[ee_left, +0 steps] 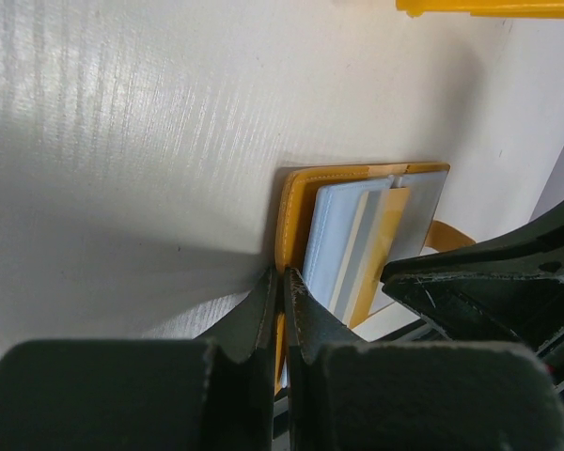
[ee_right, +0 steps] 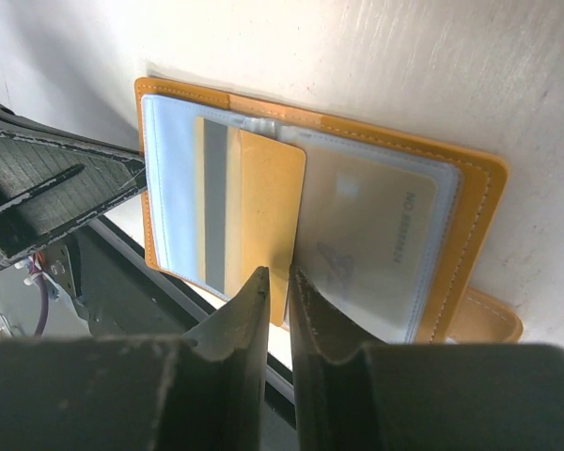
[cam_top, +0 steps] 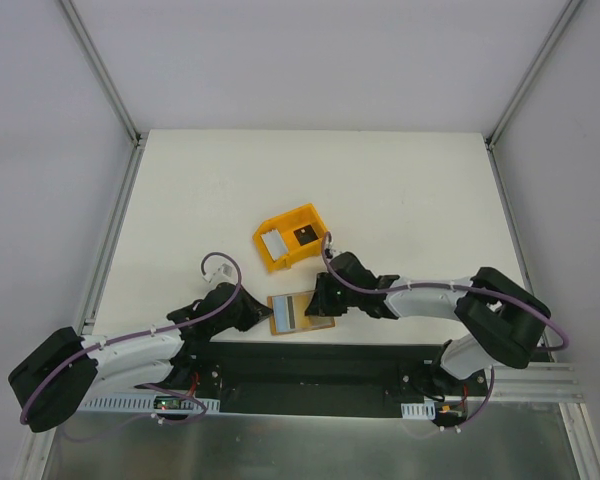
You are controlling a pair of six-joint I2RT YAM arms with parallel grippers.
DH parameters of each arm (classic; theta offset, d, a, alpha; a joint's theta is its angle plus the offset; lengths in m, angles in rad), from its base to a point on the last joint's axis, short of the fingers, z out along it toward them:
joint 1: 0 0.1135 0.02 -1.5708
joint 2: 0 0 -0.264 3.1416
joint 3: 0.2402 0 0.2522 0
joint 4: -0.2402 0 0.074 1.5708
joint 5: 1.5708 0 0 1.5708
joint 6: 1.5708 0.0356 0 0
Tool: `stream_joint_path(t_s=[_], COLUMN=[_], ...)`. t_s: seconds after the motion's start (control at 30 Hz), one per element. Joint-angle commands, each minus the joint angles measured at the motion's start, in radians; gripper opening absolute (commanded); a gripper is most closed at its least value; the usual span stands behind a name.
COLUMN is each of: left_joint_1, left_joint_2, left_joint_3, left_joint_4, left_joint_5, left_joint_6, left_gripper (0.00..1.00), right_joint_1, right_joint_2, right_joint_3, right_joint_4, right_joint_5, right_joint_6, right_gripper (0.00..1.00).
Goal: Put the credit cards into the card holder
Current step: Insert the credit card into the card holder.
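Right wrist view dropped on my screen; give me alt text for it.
An open orange-tan card holder lies on the white table, a tan grey-striped card lying on its pale left pocket. The fingers of the right gripper stand almost closed at the card's near edge.

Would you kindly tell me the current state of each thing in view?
card holder: open flat, left edge clamped.
tan card: lying over the inside, not fully pocketed.
pale card: fully behind the clear pocket.
left gripper: jaws shut on the card holder's edge.
right gripper: jaws narrow around the tan card's edge; grip unclear.
yellow bin: holds a grey card and a dark card.
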Motion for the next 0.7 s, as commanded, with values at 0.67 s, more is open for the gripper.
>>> stream_joint_path(t_s=[0.67], left_joint_1=[-0.003], left_joint_2=[0.033], left_joint_3=[-0.012], left_joint_4=[-0.018], left_joint_5=[-0.015], left_joint_6=[0.026], left_gripper=[0.00], right_joint_1=[0.015], right_joint_2=[0.005], right_joint_3=[0.065], right_joint_4=[-0.106], right_joint_5=[0.066], right_joint_6=[-0.066], right_gripper=[0.41])
